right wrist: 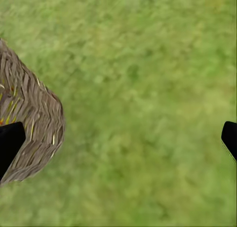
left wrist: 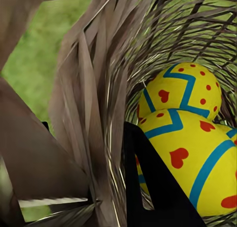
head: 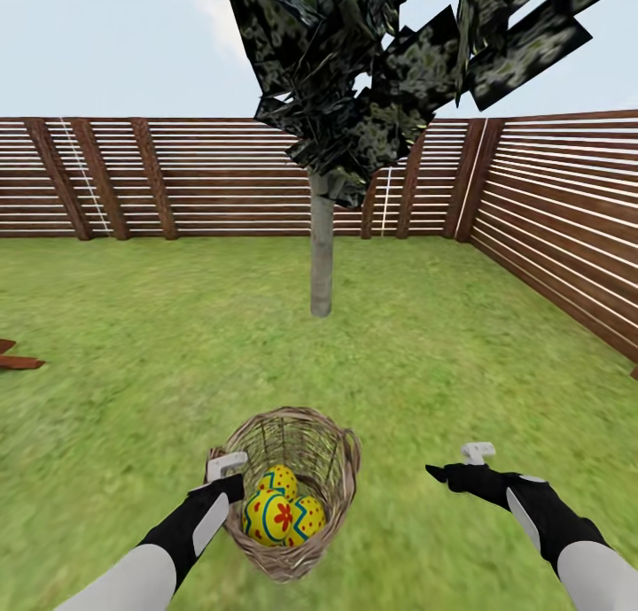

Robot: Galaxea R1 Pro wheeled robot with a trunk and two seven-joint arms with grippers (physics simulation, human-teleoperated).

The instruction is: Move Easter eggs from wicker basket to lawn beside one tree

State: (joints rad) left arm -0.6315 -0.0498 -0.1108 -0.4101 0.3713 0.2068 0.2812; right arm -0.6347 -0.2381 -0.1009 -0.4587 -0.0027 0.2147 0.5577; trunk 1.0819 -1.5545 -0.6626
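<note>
The wicker basket (head: pixel 344 456) is tilted toward me low in the head view, with three yellow Easter eggs (head: pixel 270 515) banded in blue inside it. My left gripper (head: pixel 230 480) is shut on the basket's left rim. In the left wrist view one black finger (left wrist: pixel 153 185) sits inside the basket wall (left wrist: pixel 98 89), beside the eggs (left wrist: pixel 190 91). My right gripper (head: pixel 446 472) hovers open over the lawn (head: pixel 443 363), to the right of the basket and apart from it. A tree (head: pixel 321 257) with a pale grey trunk stands straight ahead on the grass.
A brown slatted fence (head: pixel 177 177) closes the garden behind the tree and along the right side. A bit of reddish wood (head: pixel 13 356) lies at the left edge. In the right wrist view the basket (right wrist: pixel 34 123) borders wide grass (right wrist: pixel 148 89).
</note>
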